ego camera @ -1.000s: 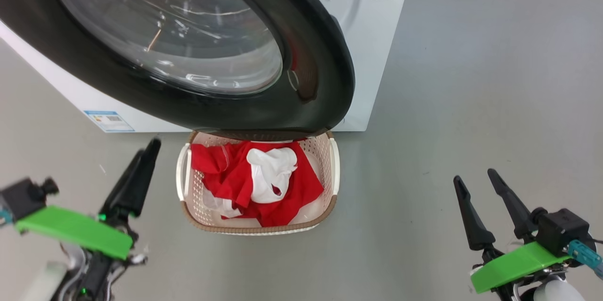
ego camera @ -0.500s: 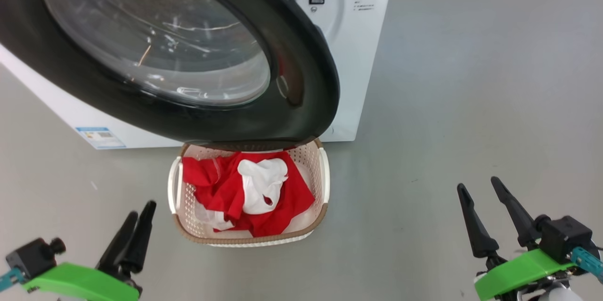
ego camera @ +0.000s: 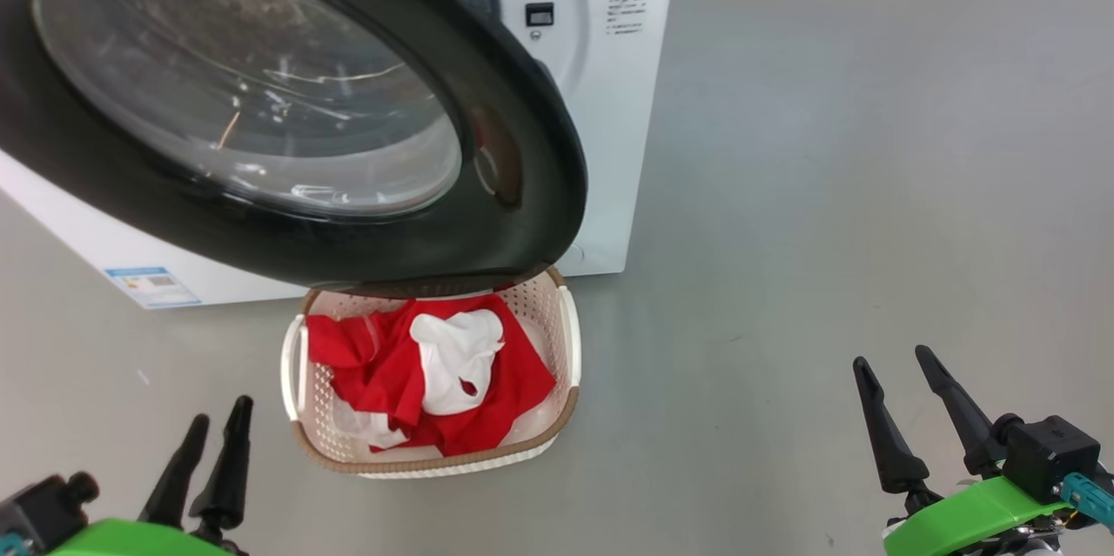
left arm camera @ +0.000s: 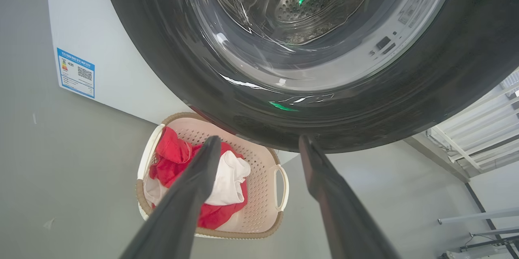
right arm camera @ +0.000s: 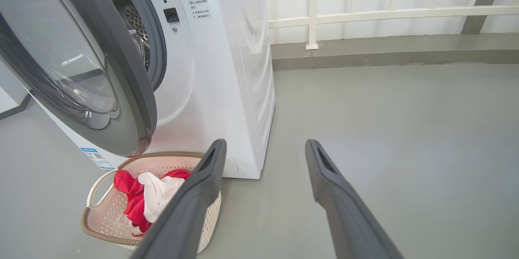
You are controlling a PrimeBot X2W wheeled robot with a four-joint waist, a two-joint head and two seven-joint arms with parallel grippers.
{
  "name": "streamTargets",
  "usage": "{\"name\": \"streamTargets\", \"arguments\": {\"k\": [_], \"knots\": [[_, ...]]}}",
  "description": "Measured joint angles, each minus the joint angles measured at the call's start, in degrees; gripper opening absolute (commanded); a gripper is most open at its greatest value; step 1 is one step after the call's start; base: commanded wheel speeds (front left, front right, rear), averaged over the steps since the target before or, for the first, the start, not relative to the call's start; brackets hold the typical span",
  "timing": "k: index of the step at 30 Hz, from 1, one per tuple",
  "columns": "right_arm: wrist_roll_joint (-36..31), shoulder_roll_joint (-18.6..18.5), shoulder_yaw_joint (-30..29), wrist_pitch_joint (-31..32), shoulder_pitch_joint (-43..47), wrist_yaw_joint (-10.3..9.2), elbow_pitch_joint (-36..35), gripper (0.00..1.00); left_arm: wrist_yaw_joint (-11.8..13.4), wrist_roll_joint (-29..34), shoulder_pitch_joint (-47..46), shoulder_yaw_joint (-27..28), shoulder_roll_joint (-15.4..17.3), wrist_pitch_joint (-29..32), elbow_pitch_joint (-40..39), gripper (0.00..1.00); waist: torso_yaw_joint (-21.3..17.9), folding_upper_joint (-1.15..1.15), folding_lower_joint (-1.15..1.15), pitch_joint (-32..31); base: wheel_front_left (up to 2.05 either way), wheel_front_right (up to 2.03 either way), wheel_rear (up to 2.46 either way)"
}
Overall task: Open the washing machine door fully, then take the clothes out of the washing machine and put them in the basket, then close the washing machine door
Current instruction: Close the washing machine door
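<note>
The washing machine stands at the upper left, and its door, black-rimmed with a glass bowl, hangs partly open over the far end of the basket. Red and white clothes lie heaped inside the basket. My left gripper is open and holds nothing, low at the basket's left; its wrist view looks up at the door and down at the clothes. My right gripper is open over bare floor, far right of the basket. A sliver of steel drum shows behind the door.
Grey floor stretches to the right of the machine. A white railing and wall run behind it in the right wrist view. A blue label sticker sits low on the machine's front.
The head camera has shifted, sliding the machine and basket leftward in view. My left gripper has pulled back from beside the door's lower rim to the bottom left corner. The right gripper has barely moved.
</note>
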Motion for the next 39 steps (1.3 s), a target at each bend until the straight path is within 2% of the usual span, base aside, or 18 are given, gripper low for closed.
{"name": "streamTargets", "arguments": {"k": [12, 18, 27, 39], "knots": [[0.0, 0.2, -0.5, 0.0, 0.7, 0.00, 0.0, 1.00, -0.1, 24.2, 6.4, 13.0, -8.1, 0.0, -1.6, 1.00, -1.7, 0.00, 0.00, -1.3, 0.00, 0.00, 0.00], [0.0, 0.2, -0.8, 0.0, 1.2, 0.00, -0.1, 1.00, -0.1, 32.8, 8.0, 17.3, -12.2, 0.0, -4.6, 1.00, -1.4, 0.00, 0.00, -1.8, 0.00, 0.00, 0.00], [0.0, 0.2, -1.7, 0.0, 2.3, 0.00, -0.2, 1.00, -0.1, 40.9, 10.6, 20.5, -15.8, 0.0, -9.3, 1.00, -0.9, 0.00, 0.00, -3.1, 0.00, 0.00, 0.00], [-0.1, 0.6, -2.0, 0.0, 2.6, 0.00, -0.2, 1.00, -0.1, 43.4, 12.0, 19.9, -17.3, 0.0, -10.2, 1.00, -0.8, 0.00, 0.00, -3.4, 0.00, 0.00, 0.00]]}}
